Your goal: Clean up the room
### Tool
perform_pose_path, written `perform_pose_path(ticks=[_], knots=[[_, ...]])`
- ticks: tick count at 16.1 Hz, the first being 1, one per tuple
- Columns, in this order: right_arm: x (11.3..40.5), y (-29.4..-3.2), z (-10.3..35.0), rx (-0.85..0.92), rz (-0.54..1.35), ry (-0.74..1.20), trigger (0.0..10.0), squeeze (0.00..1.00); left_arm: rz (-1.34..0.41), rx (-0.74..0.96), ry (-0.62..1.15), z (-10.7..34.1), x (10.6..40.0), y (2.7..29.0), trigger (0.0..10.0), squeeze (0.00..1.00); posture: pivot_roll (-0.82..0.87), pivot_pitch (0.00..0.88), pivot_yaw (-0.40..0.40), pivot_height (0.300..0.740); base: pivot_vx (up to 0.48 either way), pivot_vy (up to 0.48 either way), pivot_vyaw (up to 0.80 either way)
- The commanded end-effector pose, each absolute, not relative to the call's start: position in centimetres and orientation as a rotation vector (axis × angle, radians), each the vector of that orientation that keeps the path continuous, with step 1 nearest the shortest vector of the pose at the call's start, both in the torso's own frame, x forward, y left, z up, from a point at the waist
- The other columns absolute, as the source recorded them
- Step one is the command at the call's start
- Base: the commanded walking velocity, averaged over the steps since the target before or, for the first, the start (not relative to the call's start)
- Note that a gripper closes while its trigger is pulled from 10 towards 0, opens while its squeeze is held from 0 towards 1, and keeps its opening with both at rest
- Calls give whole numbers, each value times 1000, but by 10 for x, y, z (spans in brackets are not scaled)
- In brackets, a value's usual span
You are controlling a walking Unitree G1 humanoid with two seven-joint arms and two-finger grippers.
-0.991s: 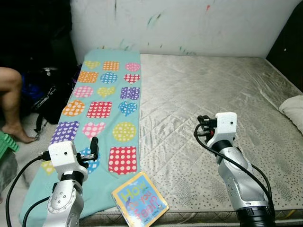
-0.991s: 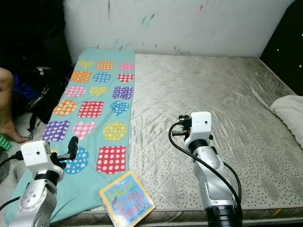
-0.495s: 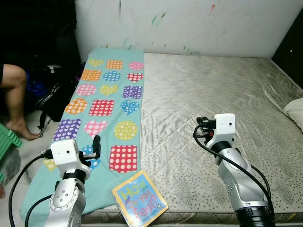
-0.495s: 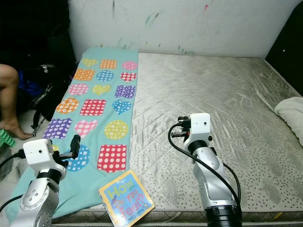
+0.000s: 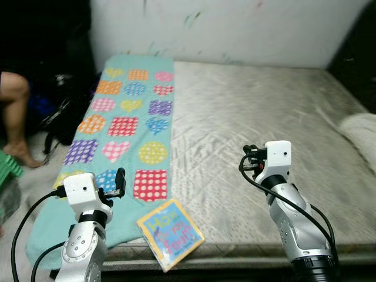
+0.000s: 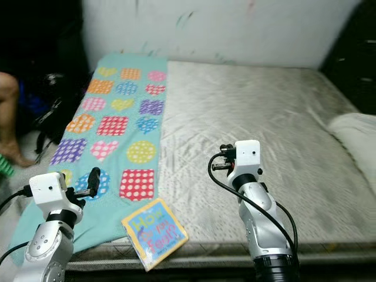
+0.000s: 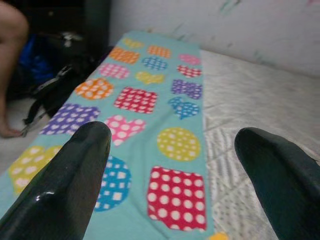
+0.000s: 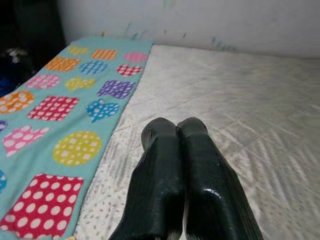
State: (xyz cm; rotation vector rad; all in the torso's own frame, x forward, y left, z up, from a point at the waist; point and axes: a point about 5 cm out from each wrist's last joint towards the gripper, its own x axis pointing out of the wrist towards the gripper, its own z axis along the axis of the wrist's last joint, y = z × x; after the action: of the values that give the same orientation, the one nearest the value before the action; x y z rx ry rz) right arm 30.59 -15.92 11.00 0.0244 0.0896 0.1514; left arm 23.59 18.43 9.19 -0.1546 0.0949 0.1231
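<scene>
While left fingers (image 7: 75, 170) apart, right fingers (image 8: 172, 170) together, book (image 5: 170, 233) below both.

2 silver arms, white wrist boxes, black cables, glossy black claw fingers (image 8: 175, 185).

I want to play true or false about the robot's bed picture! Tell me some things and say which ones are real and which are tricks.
1. The book lies at the near edge of the mattress, partly over the edge. True.
2. The left gripper is shut tight. False: its fingers are spread wide apart, holding nothing.
3. The right gripper has its two fingers pressed together. True.
4. The blanket with hearts and dotted shapes covers the robot's right side of the mattress. False: it lies along the robot's left side.
5. The right gripper is holding the book. False: it is up over the bare mattress, and the book lies apart from it.
</scene>
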Motion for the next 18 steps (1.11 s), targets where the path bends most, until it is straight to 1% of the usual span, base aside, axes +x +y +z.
perform_pose_path(ticks=[1,5,9,11,14,18], knots=[[308,-165,111,23,134,86,10000,0,116,-162,99,90,236,182,10000,0,-59,0,-49,740,0,0,0],[310,-167,112,18,132,86,10000,0,70,-196,83,93,236,179,10000,0,-62,0,-50,740,0,0,0],[311,-167,111,17,133,87,10000,0,70,-194,86,92,237,179,10000,0,-54,0,-54,740,0,0,0],[315,-162,103,19,144,127,10000,0,100,-162,128,82,238,186,10000,0,-48,0,-57,740,0,0,0],[315,-160,89,-36,165,197,10000,0,110,-138,208,68,237,194,10000,0,-43,0,-60,740,0,0,0],[313,-163,61,-107,145,301,10000,0,121,-120,275,52,238,211,10000,0,-36,0,-60,740,0,0,0]])
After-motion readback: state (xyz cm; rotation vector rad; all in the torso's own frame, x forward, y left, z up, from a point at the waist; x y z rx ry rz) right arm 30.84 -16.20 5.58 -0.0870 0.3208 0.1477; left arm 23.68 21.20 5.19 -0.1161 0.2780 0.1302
